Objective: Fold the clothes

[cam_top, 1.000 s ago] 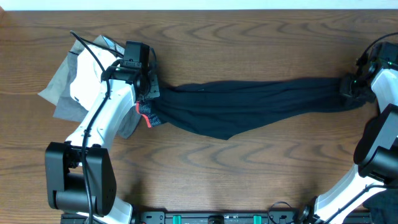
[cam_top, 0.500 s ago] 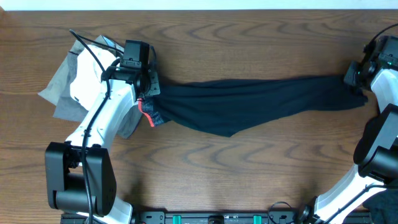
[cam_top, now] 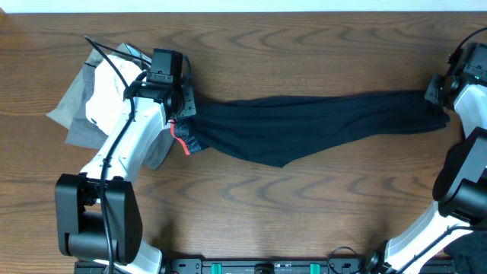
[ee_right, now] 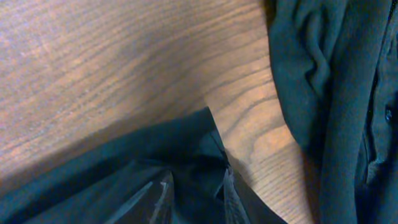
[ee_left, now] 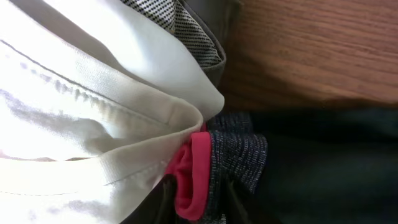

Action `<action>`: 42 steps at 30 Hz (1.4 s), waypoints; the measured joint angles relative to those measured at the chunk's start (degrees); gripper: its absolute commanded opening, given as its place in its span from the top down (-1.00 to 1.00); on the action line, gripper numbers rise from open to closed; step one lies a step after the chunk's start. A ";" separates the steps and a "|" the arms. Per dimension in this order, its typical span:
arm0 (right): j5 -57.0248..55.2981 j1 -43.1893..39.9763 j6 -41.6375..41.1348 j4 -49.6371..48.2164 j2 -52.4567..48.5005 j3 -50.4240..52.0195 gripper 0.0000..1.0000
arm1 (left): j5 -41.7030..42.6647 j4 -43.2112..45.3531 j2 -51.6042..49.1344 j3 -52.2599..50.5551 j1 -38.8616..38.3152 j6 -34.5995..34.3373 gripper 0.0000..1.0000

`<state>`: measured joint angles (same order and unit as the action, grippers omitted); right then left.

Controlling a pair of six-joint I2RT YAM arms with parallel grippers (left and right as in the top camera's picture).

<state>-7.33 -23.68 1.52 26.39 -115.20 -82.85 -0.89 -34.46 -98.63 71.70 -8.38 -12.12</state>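
The clothes here are chiefly long black leggings (cam_top: 304, 122), lying stretched left to right across the wooden table. Their grey waistband (ee_left: 239, 155) with a coral-red edge (ee_left: 193, 177) is at the left end. My left gripper (cam_top: 176, 114) sits over it, and in the left wrist view this gripper (ee_left: 199, 190) has its jaws slightly parted with the red edge loose between them. My right gripper (cam_top: 436, 91) is at the leg ends. Seen from its wrist, this gripper (ee_right: 196, 180) stands a little open over black fabric (ee_right: 124, 168).
A white garment (cam_top: 99, 99) on a grey piece (cam_top: 65, 114) lies under the left arm, touching the waistband. Another dark garment (ee_right: 336, 93) lies bunched just right of the leg ends. Bare wood (cam_top: 304, 46) runs behind and in front of the leggings.
The right gripper drew the leg ends rightward, straightening the leggings, then its jaws parted. The left jaws have loosened on the waistband, which shifted slightly.
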 measured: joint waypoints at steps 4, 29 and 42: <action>0.48 -0.48 -1.07 1.14 0.00 0.00 0.46 | 0.00 0.00 0.00 0.00 0.00 -0.02 0.45; 5.86 -1.20 -11.50 19.61 10.45 -0.63 0.97 | -0.02 -8.98 9.35 0.13 0.04 0.26 0.80; 5.40 -2.49 -18.34 2.82 -1.62 -0.42 0.98 | 8.33 -17.31 10.45 0.22 -0.13 0.17 0.88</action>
<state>-1.93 -26.17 -16.82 29.21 -116.81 -83.26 7.44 -51.77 -88.18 71.92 -8.51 -11.94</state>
